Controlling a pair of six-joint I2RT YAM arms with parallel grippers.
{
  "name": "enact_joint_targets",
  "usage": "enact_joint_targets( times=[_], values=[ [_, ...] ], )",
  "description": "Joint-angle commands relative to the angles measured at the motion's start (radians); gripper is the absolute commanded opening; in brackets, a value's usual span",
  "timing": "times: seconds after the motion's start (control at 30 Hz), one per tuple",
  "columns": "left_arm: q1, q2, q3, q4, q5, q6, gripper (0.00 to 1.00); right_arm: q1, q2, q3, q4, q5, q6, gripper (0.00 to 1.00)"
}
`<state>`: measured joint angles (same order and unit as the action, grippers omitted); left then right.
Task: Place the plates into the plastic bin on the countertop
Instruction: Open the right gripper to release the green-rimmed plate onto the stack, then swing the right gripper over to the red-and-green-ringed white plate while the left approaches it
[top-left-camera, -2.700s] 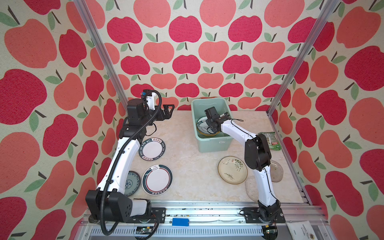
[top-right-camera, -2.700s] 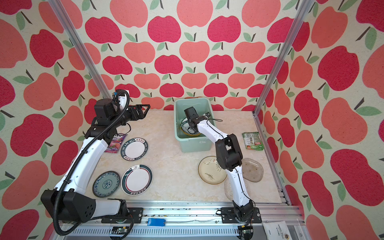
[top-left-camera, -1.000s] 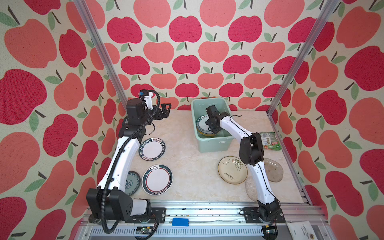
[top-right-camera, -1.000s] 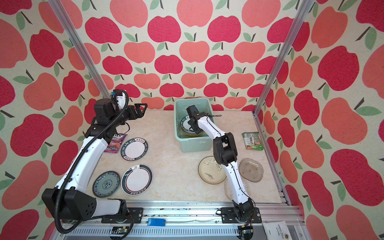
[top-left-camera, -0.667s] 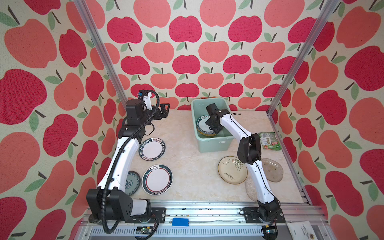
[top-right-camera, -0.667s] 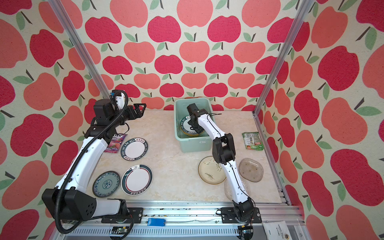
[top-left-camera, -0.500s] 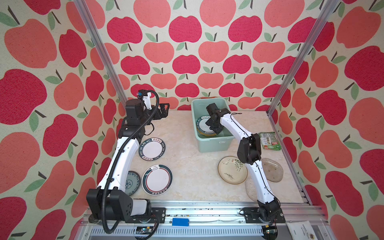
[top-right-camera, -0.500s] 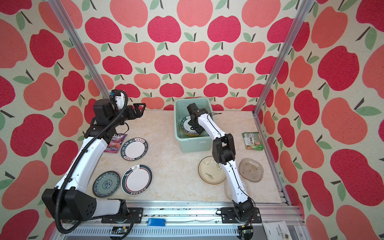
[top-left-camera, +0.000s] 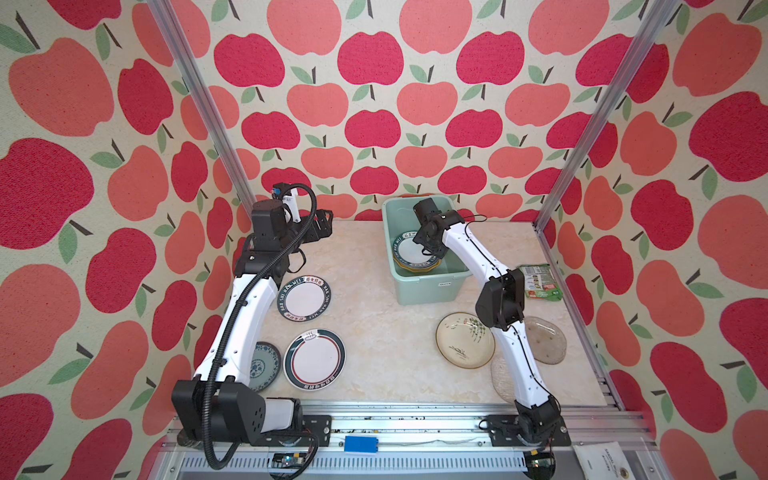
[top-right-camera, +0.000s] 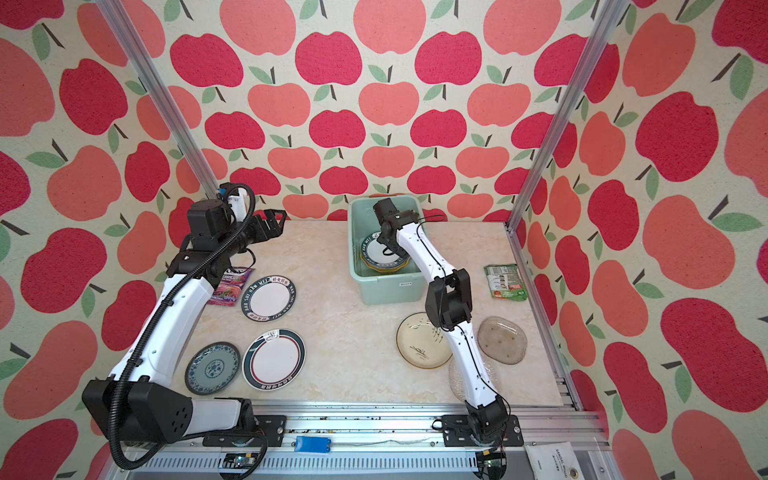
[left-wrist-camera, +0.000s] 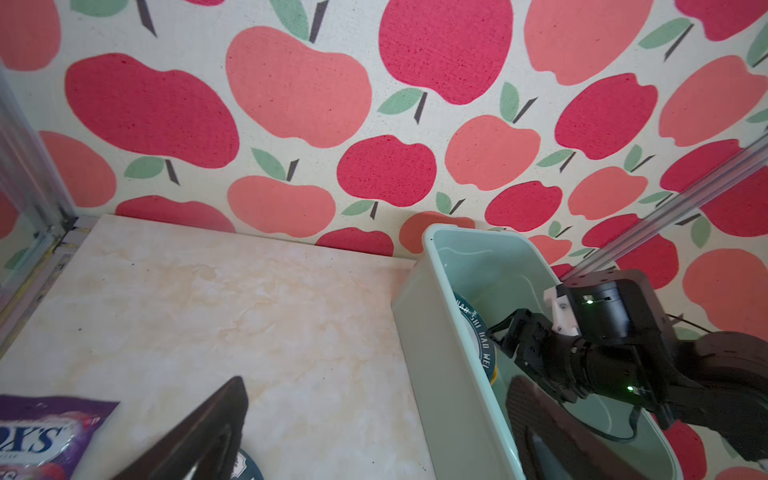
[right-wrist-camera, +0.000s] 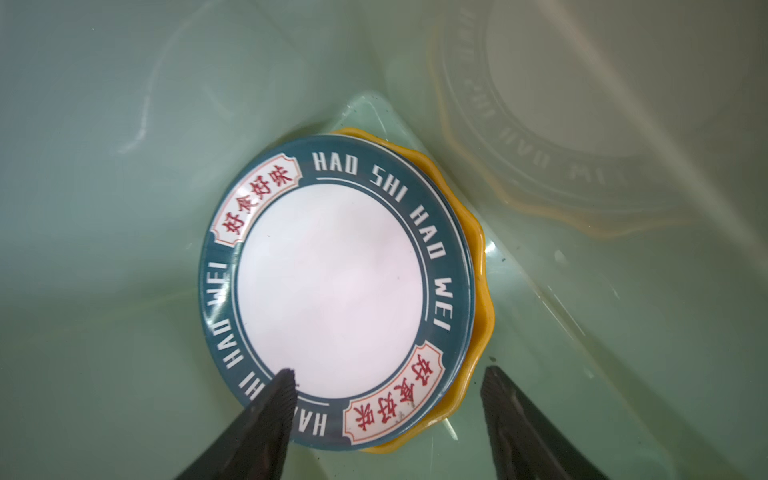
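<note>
Desk (top-left-camera: 374, 332): cream, marble-patterned, flat.
Bin (top-left-camera: 428, 286): stands around the right claw (right-wrist-camera: 390, 378).
Lettered plate (top-right-camera: 268, 298), ringed plate (top-right-camera: 273, 359), blue plate (top-right-camera: 212, 368), purple packet (top-right-camera: 232, 284): back from the left claw (top-right-camera: 279, 223), well apart from it.
Plant plate (top-left-camera: 463, 340), glass plate (top-left-camera: 546, 340), second glass plate (top-right-camera: 455, 374): back from the right claw, on the near side of the bin.
Green packet (top-left-camera: 540, 282): to the right claw's right.

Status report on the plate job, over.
Left gripper open, hovering empty. Right gripper open inside bin, above lettered plate lying on yellow plate. Other plates on countertop. Nothing blocking.
</note>
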<state>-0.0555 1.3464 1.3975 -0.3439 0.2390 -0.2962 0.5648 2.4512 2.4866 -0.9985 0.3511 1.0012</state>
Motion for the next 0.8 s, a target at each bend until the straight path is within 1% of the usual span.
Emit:
enact_joint_targets(
  times=[0.0,0.07,0.2,0.27,0.33,0.4,0.47,0.57,0.6,0.7,0.77],
  values=[
    [0.013,-0.014,0.076,-0.265,-0.174,-0.025,0.99,0.030,-0.148,-0.044,0.177,0.048,-0.275,0.73],
    [0.017,-0.014,0.100,-0.369,-0.207,-0.047,0.99,0.042,-0.223,-0.149,0.309,0.022,-0.398,0.73],
    [0.024,-0.028,0.128,-0.534,-0.221,-0.091,0.99,0.068,-0.399,-0.444,0.653,-0.073,-0.593,0.71],
    [0.029,-0.035,0.136,-0.605,-0.215,-0.122,0.99,0.079,-0.469,-0.558,0.795,-0.137,-0.663,0.69],
    [0.040,-0.038,0.140,-0.683,-0.197,-0.161,0.99,0.083,-0.521,-0.644,0.904,-0.235,-0.716,0.67],
    [0.064,-0.040,0.130,-0.750,-0.161,-0.223,0.99,0.087,-0.560,-0.694,0.973,-0.362,-0.755,0.66],
    [0.103,-0.047,0.104,-0.806,-0.122,-0.297,0.99,0.101,-0.583,-0.721,1.003,-0.478,-0.800,0.66],
    [0.191,-0.079,0.016,-0.831,-0.049,-0.394,0.99,0.134,-0.594,-0.732,1.000,-0.624,-0.857,0.65],
    [0.222,-0.097,-0.020,-0.831,-0.028,-0.424,0.99,0.144,-0.594,-0.739,1.008,-0.692,-0.864,0.65],
    [0.311,-0.153,-0.120,-0.824,0.010,-0.506,0.99,0.183,-0.588,-0.764,1.030,-0.816,-0.884,0.64],
    [0.358,-0.190,-0.183,-0.813,0.027,-0.550,0.99,0.214,-0.565,-0.745,0.977,-0.859,-0.923,0.64]
  ],
)
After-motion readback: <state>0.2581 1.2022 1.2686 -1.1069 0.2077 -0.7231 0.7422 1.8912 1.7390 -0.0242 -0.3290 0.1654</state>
